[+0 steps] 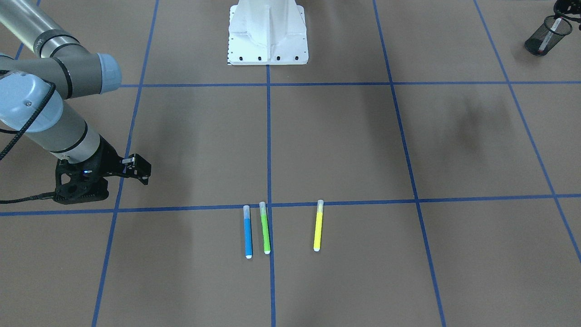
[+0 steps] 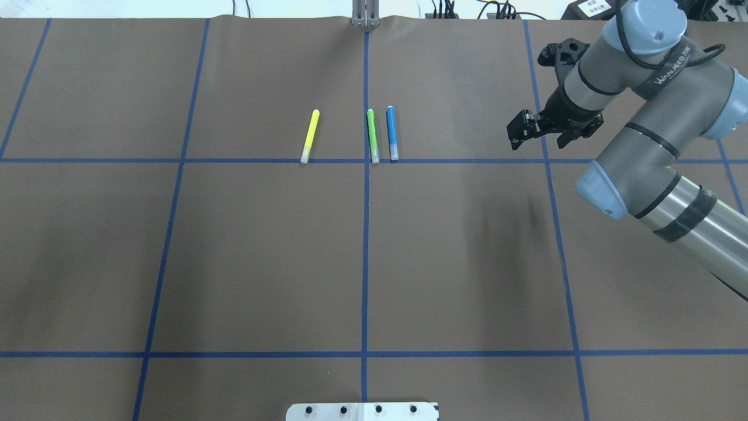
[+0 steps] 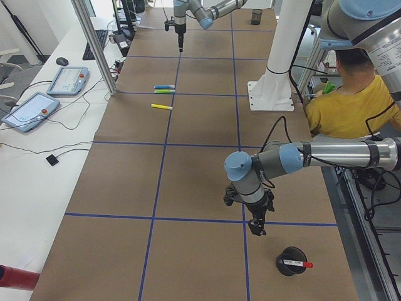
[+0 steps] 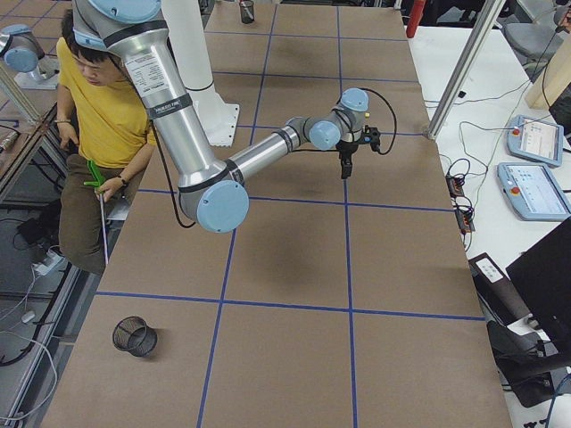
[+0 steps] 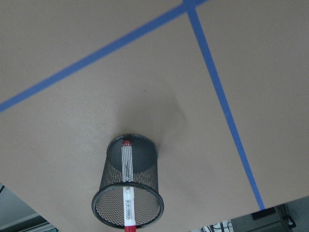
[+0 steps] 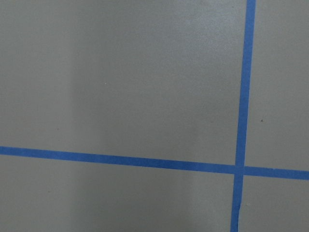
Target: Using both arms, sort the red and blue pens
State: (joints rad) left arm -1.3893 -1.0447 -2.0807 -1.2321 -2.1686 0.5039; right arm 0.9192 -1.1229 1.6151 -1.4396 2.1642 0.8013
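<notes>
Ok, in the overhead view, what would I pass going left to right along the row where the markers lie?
yellow marker → green marker → blue pen → right gripper

One pen [image 5: 128,205] inside cup [image 5: 147,157]; three markers [image 1: 265,228] side by side on table [image 1: 345,145].

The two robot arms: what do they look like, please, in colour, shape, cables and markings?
The right arm and the left arm are grey-silver tubes with light blue round joint caps. Each ends in a black two-finger gripper: the right gripper and the left gripper. A black cable runs along the right arm, which also has a black strap with white lettering.
</notes>
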